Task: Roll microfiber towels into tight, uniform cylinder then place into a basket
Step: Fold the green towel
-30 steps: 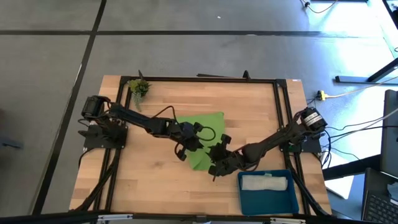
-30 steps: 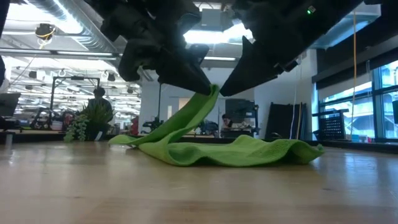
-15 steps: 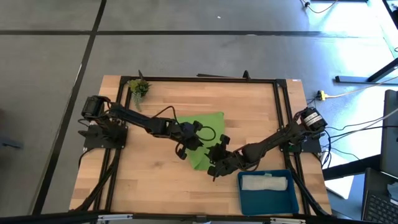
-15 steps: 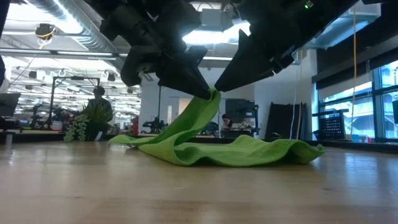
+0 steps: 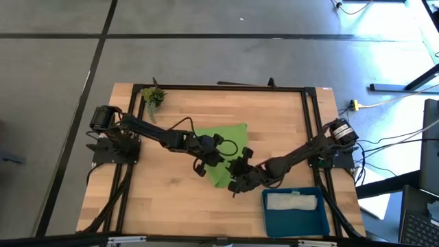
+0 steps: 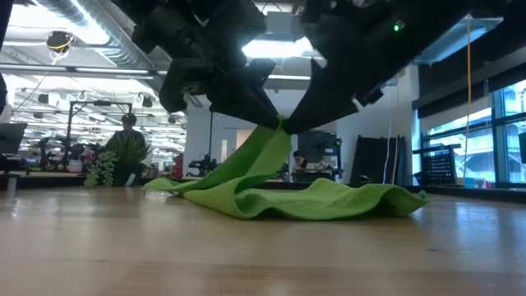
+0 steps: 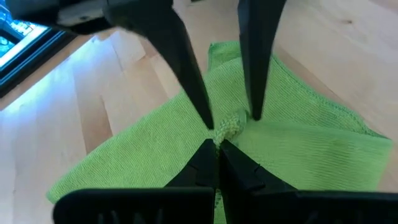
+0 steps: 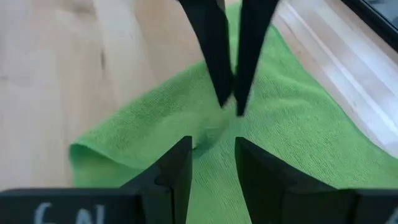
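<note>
the left tool [image 7: 217, 140] is clamped tight on a bunched corner of the lime green towel [image 5: 223, 144] and holds it up off the worktop [image 5: 171, 199]; the rest of the towel lies rumpled near the middle of the worktop. the right tool [image 8: 211, 146] stands just right of that pinch with its fingers [image 8: 177, 165] parted and nothing between them. the pale towel [image 5: 293, 202] lies in the teal basket [image 5: 274, 223] at the near right corner
</note>
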